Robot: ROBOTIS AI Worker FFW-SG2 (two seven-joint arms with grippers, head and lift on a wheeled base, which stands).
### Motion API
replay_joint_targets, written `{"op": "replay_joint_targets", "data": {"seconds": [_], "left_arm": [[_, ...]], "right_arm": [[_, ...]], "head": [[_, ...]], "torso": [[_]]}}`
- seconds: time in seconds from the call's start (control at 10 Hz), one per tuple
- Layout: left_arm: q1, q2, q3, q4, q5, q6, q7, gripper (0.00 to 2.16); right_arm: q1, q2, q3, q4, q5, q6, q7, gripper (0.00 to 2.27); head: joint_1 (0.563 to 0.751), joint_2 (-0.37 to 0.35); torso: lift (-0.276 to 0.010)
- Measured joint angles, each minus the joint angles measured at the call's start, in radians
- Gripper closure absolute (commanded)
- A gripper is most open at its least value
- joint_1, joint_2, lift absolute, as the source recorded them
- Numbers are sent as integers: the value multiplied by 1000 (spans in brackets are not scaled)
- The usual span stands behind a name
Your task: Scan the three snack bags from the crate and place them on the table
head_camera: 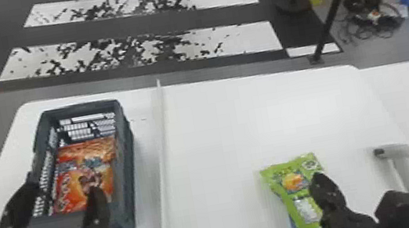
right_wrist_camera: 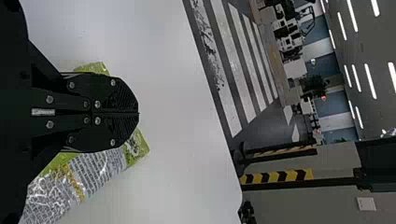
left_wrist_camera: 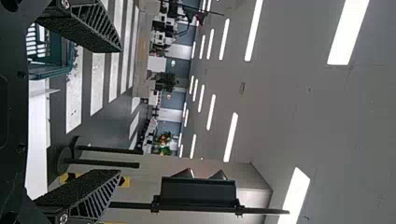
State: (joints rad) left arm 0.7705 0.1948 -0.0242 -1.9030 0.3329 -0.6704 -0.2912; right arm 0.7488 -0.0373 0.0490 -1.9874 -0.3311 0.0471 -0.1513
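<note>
While the white table (head_camera: 226, 128) spreads across the scene, a thin pale divider (head_camera: 161, 158) runs near to far between its left and right parts. On the left stands the dark crate (head_camera: 132, 191), the left gripper (head_camera: 63, 183) at its near end with fingers spread. Over on the right, the right gripper (head_camera: 320, 179) has its fingers pressed together across the green snack bag (head_camera: 286, 179); whether they pinch it, I cannot tell. An orange snack bag (head_camera: 70, 193) lies inside the crate. Right of the green one rests a pale handled tool (head_camera: 404, 161).
</note>
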Motion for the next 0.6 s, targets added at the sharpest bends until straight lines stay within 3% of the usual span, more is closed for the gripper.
{"op": "replay_joint_targets", "data": {"seconds": [0.2, 0.6], "left_arm": [[4, 0, 0, -2, 0, -3, 0, 70], [20, 2, 4, -11, -1, -26, 0, 70]], "right_arm": [[-42, -1, 35, 16, 9, 92, 25, 2219], [-201, 0, 119, 200, 70, 162, 17, 2219]], "head": [[695, 20], [695, 114]], "torso": [[-37], [-37]]}}
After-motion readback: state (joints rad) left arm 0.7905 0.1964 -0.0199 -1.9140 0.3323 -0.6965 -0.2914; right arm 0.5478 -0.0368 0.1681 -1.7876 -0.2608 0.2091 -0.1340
